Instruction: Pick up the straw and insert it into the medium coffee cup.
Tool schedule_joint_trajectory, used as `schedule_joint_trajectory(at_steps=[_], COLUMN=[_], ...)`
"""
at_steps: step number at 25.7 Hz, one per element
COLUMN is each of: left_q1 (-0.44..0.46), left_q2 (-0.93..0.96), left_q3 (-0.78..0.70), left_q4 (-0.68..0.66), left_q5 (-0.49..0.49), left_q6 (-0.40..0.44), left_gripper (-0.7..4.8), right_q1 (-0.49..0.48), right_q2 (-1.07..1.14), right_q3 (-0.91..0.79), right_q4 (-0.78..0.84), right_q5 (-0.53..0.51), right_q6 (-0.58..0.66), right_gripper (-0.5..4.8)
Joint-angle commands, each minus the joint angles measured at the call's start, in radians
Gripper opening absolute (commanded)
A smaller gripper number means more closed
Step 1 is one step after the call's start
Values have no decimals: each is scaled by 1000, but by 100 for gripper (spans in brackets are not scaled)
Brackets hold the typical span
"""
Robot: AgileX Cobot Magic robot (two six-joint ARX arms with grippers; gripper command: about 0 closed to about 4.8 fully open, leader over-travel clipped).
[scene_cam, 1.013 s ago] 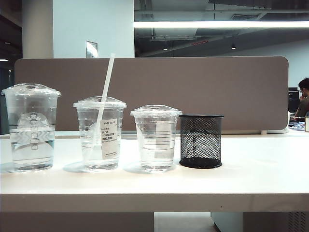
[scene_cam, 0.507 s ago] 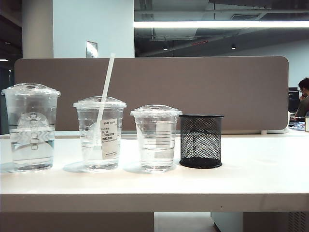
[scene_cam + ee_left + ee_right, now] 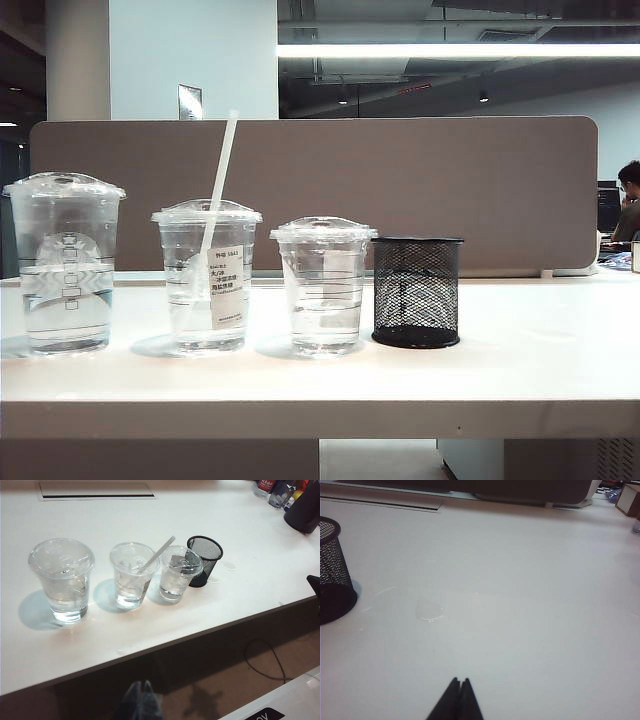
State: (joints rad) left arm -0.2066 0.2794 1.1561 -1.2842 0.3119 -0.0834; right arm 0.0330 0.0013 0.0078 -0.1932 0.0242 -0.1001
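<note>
- Standing at far left of the row on the white table: the tallest clear cup, lidded, partly filled with water, untouched.
- Leaning through the lid of the medium coffee cup, just right of it: the straw, lower end reaching down into the water, upper end tilting up and rightward above the rim; by the look of things, resting there on its own with the insertion done.
- Sitting next in line: the shortest clear cup, then the black mesh holder closing the row at right, empty, likely the straw's former home.
- Raised high in front of the table edge, well apart from the cups: the left gripper, fingers pressed together, gripping nothing.
- Hovering over bare tabletop right of the mesh holder: the right gripper, tips touching, carrying nothing.
- Showing neither arm: the exterior view, giving only the side-on row and the printed label.
- Revealing from above: the left wrist view, catching the straw passing through the lid; the right wrist view, picking up a faint wet ring on the table beside the holder.
</note>
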Motion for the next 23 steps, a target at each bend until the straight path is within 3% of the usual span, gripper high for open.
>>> schedule_joint_trajectory(at_steps=[1, 3, 6, 11, 14, 17, 23], left_q1=[0, -14, -13, -12, -11, -11, -8], left_q2=[0, -2, -7, -14, -35, -95, -234], left_q3=[1, -27, -181, -468, -787, -977, -1132], left_q4=[31, 117, 377, 749, 1153, 1340, 1351], left_q5=[-8, -55, -142, -204, -303, -382, -476], left_q6=[25, 30, 115, 195, 228, 199, 169], left_gripper=[-5, -4, -5, -5, -5, -4, -4], right_q1=[0, 0, 0, 0, 0, 0, 0], right_q2=[-1, -1, -1, -1, -1, -1, -1], right_q3=[-7, -7, -7, -7, -7, -7, -7], right_q4=[11, 11, 11, 11, 11, 11, 11], right_q5=[0, 0, 0, 0, 0, 0, 0], right_q6=[2, 2, 2, 2, 2, 2, 3], right_gripper=[-4, -4, -4, -4, -4, -4, -4])
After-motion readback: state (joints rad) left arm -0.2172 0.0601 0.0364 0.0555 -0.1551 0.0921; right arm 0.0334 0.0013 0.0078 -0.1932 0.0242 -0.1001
